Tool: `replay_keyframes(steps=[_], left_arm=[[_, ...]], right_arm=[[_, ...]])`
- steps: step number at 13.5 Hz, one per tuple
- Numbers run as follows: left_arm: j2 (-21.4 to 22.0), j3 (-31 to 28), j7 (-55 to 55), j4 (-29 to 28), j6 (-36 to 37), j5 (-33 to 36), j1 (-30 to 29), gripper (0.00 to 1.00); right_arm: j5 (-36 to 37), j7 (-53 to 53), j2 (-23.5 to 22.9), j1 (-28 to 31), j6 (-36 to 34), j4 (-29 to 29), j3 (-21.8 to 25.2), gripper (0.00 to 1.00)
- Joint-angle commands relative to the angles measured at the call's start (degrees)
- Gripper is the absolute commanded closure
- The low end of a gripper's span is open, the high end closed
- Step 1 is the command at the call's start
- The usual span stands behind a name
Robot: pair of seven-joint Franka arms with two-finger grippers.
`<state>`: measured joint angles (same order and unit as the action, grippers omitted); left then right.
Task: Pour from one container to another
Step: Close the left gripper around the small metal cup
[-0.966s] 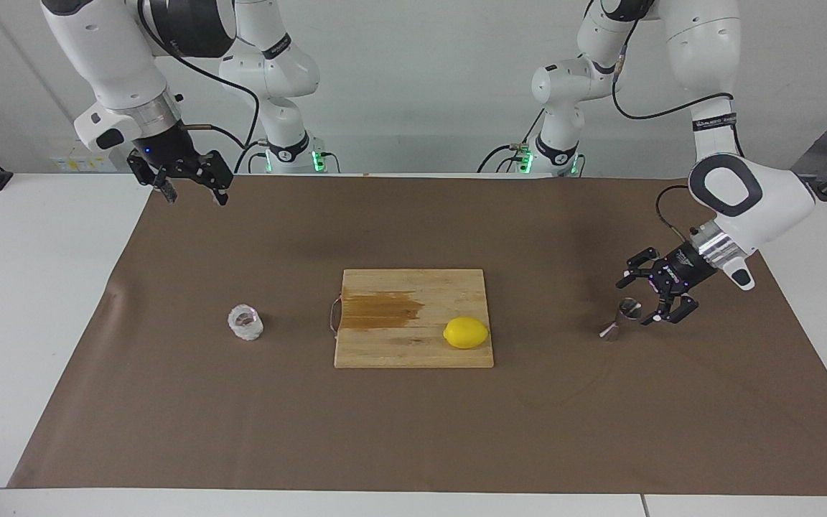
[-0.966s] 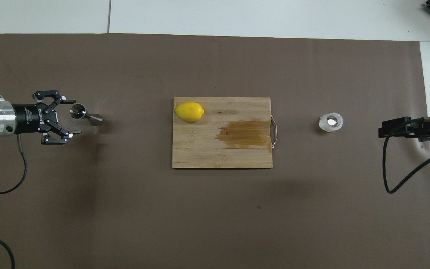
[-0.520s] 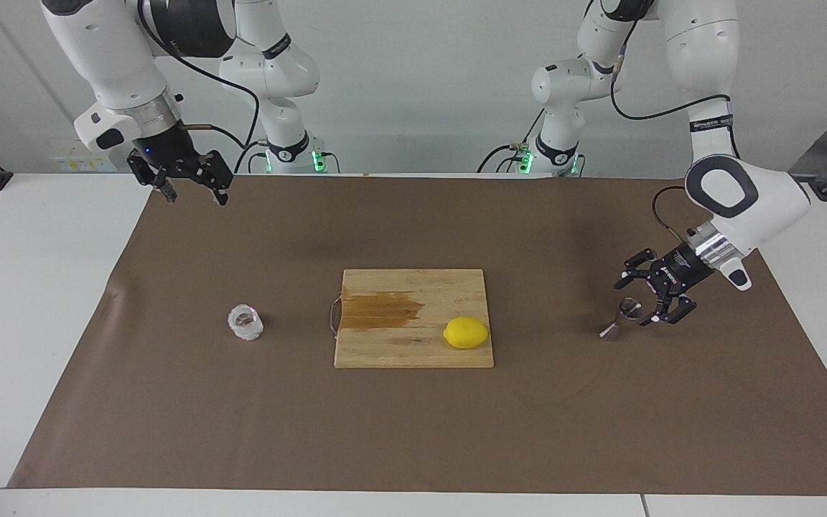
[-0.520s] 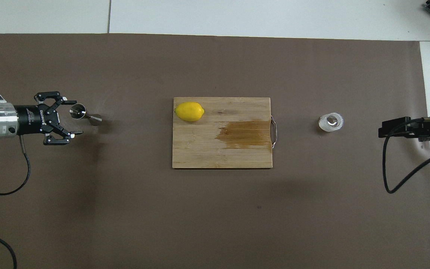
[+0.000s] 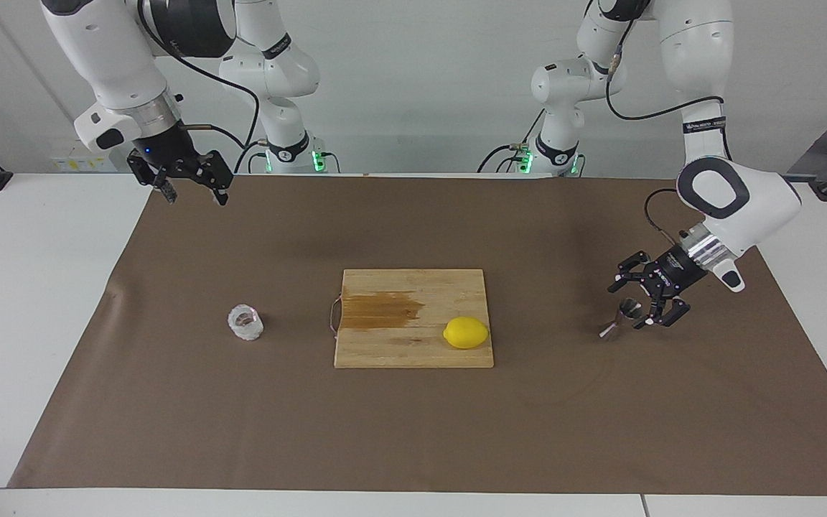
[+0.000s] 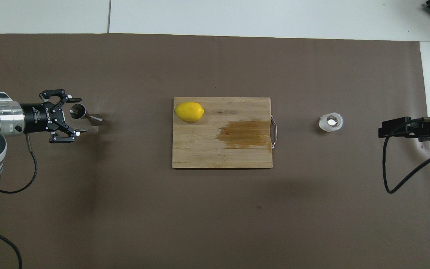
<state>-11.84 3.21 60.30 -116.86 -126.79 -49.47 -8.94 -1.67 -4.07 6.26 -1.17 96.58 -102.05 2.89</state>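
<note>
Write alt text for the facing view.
The left gripper, open, is beside a steel jigger on the brown mat. A lemon lies on a cutting board mid-table, a glass cup stands toward the right arm's end, and the right gripper waits, raised.

Even, bright light from above in both views; no dim corners. Shadows soft & faint: broad blurry patches on the brown mat (image 6: 215,209), a short one beside the lemon (image 5: 466,333). White tabletop (image 5: 33,287) & back wall slightly washed out. Small glints on the steel jigger (image 6: 84,114) and the glass cup (image 6: 331,121). Focus sharp throughout, no motion blur. Edges straight, little distortion.
</note>
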Motion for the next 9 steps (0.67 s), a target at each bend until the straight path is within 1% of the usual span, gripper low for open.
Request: replay_keyframes(steps=[1,9], left_arm=[[0.8,-0.5,0.3,-1.6,-1.6,-1.2,0.9,0.00],[0.8,-0.5,0.3,-1.7,-2.1,-1.4,0.8,0.00]], right_arm=[[0.3,-1.1,-0.3,0.3,-0.8,0.6,-0.3,0.00],[0.3,-1.1,-0.3,0.3,-0.8,0.6,-0.3,0.00]])
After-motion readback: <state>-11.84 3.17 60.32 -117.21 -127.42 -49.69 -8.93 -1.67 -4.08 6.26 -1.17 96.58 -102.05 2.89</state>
